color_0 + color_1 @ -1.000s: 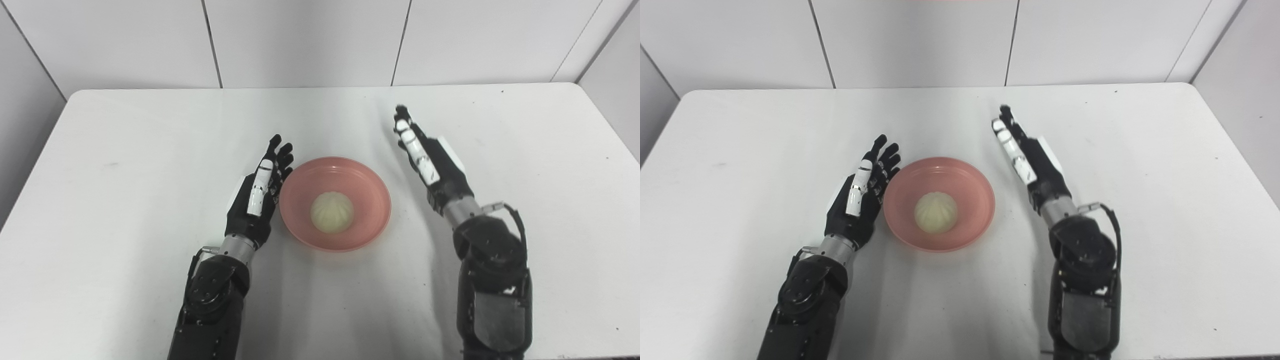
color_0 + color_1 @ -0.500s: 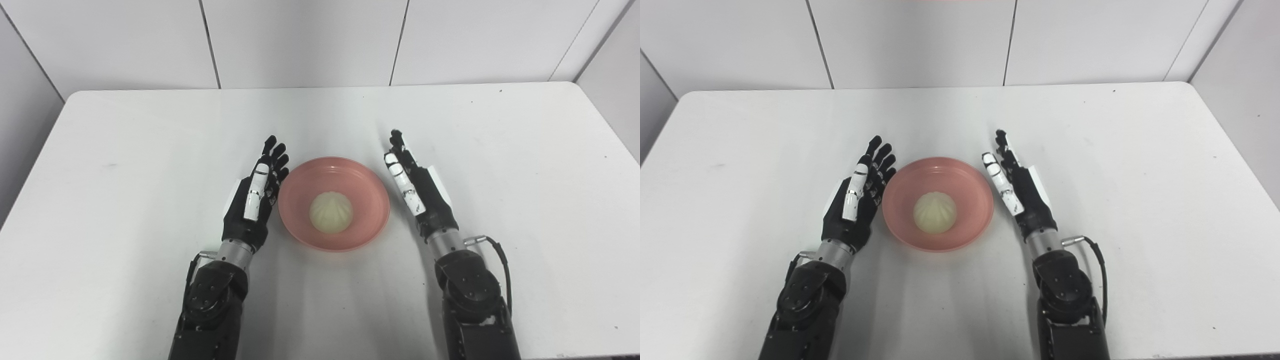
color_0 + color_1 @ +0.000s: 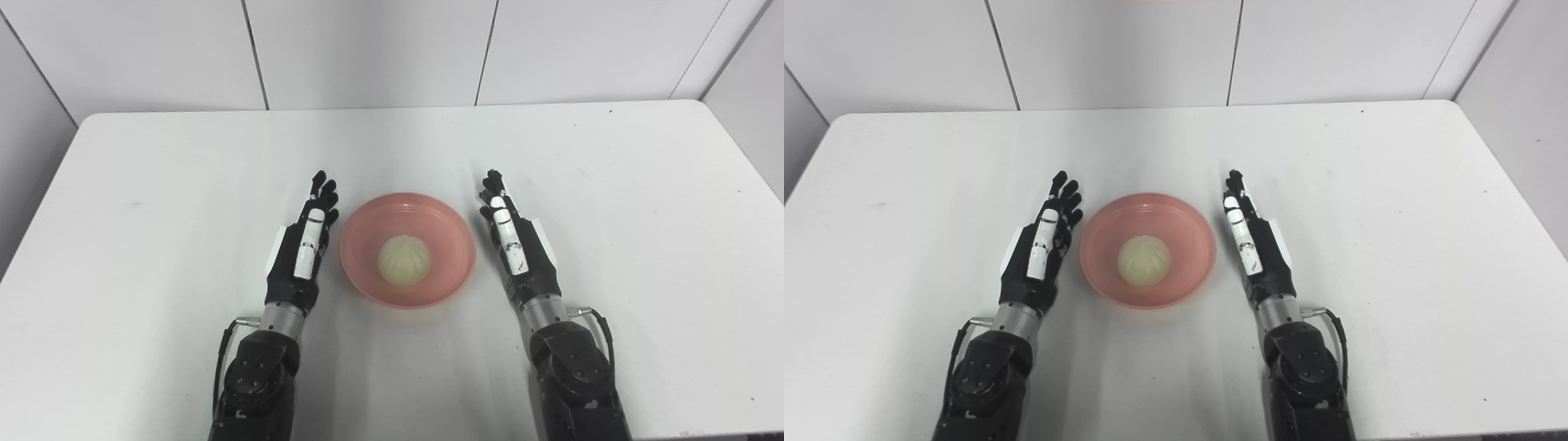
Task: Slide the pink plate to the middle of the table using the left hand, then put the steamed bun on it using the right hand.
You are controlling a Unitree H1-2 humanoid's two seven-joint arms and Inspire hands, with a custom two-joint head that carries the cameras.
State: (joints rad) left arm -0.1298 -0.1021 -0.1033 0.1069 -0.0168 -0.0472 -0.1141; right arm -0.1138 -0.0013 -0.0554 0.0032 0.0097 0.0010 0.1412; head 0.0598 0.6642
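The pink plate (image 3: 429,211) sits in the middle of the white table. A pale steamed bun (image 3: 403,261) lies in its centre. My left hand (image 3: 301,248) is open and flat, edge-on, a short gap left of the plate's rim. My right hand (image 3: 516,242) is open and flat, a short gap right of the rim. Neither hand touches the plate or the bun. Both also show in the right eye view, the left hand (image 3: 1038,250) and the right hand (image 3: 1254,247) on either side of the plate (image 3: 1170,211).
The white table (image 3: 184,171) has rounded far corners and runs up to grey wall panels. Its left and right edges run along grey side walls. Nothing else stands on it.
My right hand drew back and toward the plate from farther out over the table. My left hand shifted slightly left and back, away from the plate's rim. Plate and bun stayed put.
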